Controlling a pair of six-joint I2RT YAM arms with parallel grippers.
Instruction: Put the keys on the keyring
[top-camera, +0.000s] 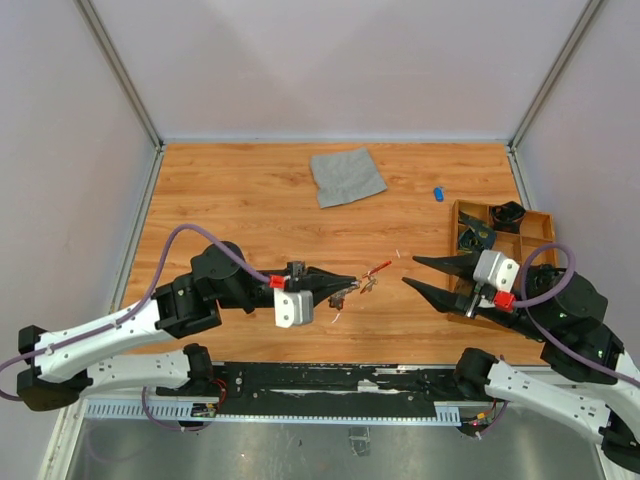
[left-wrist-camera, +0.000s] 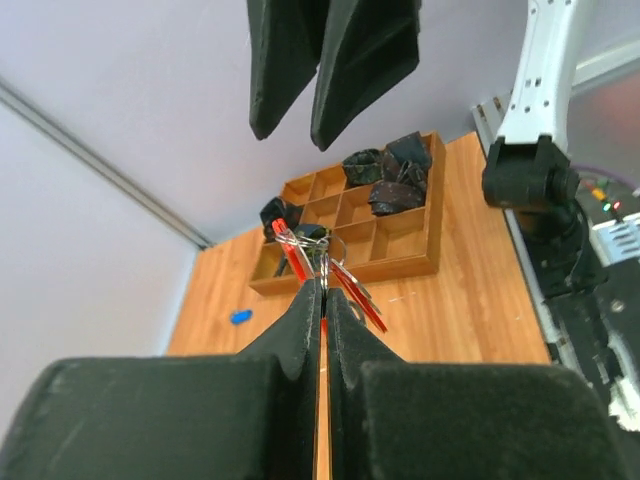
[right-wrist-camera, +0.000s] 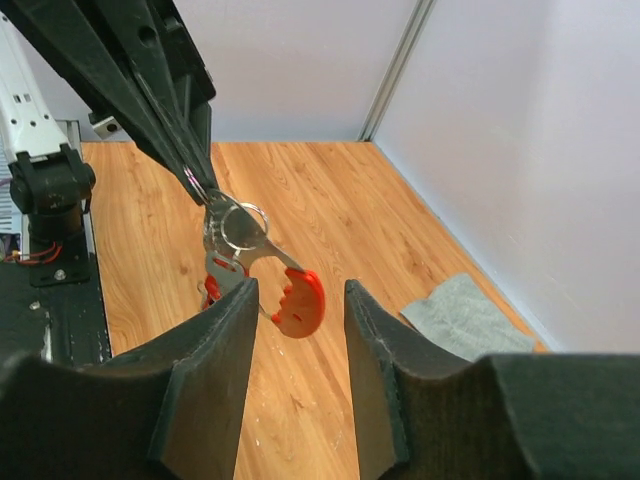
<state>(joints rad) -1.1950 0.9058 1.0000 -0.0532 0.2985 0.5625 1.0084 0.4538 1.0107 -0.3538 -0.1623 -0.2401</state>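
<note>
Your left gripper (top-camera: 351, 282) is pinched fully shut on the keyring (top-camera: 371, 276), holding it above the table (top-camera: 250, 200) close to the centre, a touch toward 4 o'clock in the overhead view. From the right wrist camera the keyring (right-wrist-camera: 243, 226) shows as silvery loops hanging from the left gripper's fingertips (right-wrist-camera: 203, 188), with a red-headed key (right-wrist-camera: 297, 300) dangling below them at a slant and another red piece behind it that you cannot make out clearly. Your right gripper (top-camera: 410, 271) stands open and holds nothing; its jaws point at the bunch from the 3 o'clock side, near it but apart. In its own view the red key head sits in the gap between its fingers (right-wrist-camera: 232, 360). A grey cloth (top-camera: 347, 176) lies flat at 12 o'clock, well apart from both arms. A small blue object (top-camera: 438, 193) rests at about 2 o'clock, just beside the wooden tray (top-camera: 530, 217) at 3 o'clock, whose compartments hold dark items.
</note>
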